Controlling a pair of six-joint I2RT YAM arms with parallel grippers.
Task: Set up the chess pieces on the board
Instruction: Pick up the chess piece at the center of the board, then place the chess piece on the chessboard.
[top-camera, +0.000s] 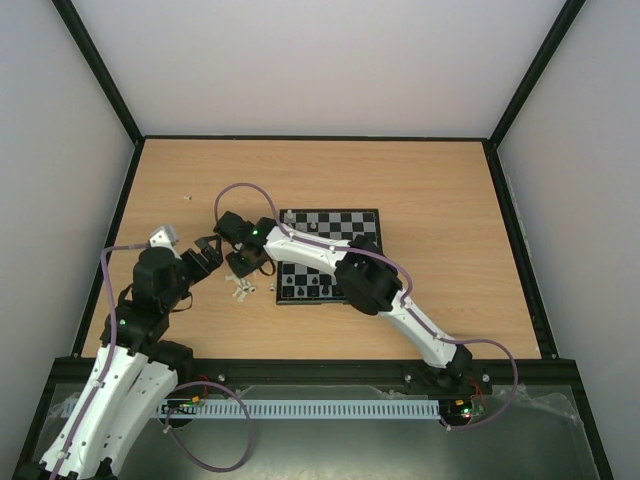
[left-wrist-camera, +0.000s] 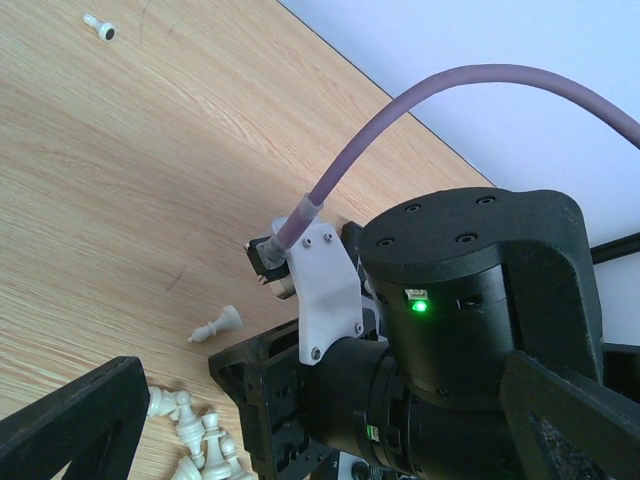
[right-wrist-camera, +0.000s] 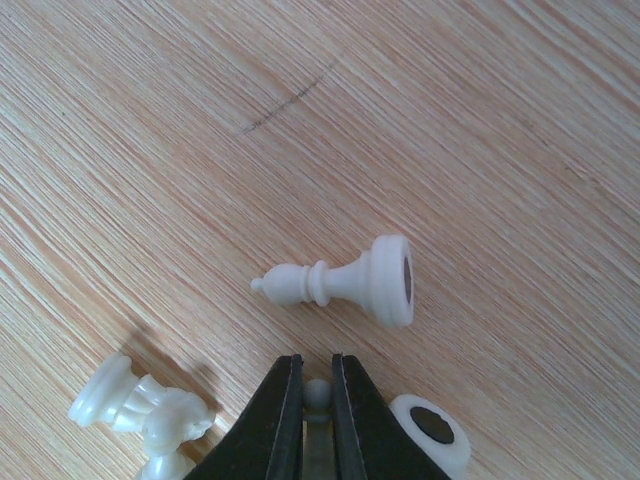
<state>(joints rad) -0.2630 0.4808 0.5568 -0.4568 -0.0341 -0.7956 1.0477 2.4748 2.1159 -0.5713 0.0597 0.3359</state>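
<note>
Nearest the lens in the top view, the left arm (top-camera: 110, 370) rises from 7 o'clock. Its left pincer (top-camera: 212, 256) stands wide open with nothing in it, just beside the right arm's wrist (left-wrist-camera: 470, 290).

A lone cream piece (top-camera: 186, 198) lies well apart at 10 o'clock on the desk (top-camera: 430, 170). Further right, a heap of cream pieces (top-camera: 240, 290) lies on the wood just off the board's left edge. Over this heap the right pincer (right-wrist-camera: 316, 365) is closed almost fully on the head of a small cream piece (right-wrist-camera: 317, 393).

The board (top-camera: 345, 225) sits at 3 o'clock of the heap. Black pieces (top-camera: 303, 290) line its near rank, and a few cream ones stand at its far edge.

Step in hand, as judged: taking a cream man from the heap. The next move calls for a straight lift clear of its neighbours, a carry toward 3 o'clock, and an upright placing on a free square.

Only the right wrist view shows the grip; it also shows a fallen cream piece (right-wrist-camera: 340, 283) at 12 o'clock of the fingers. The top view hides both beneath the wrist, yet it alone shows the board.
</note>
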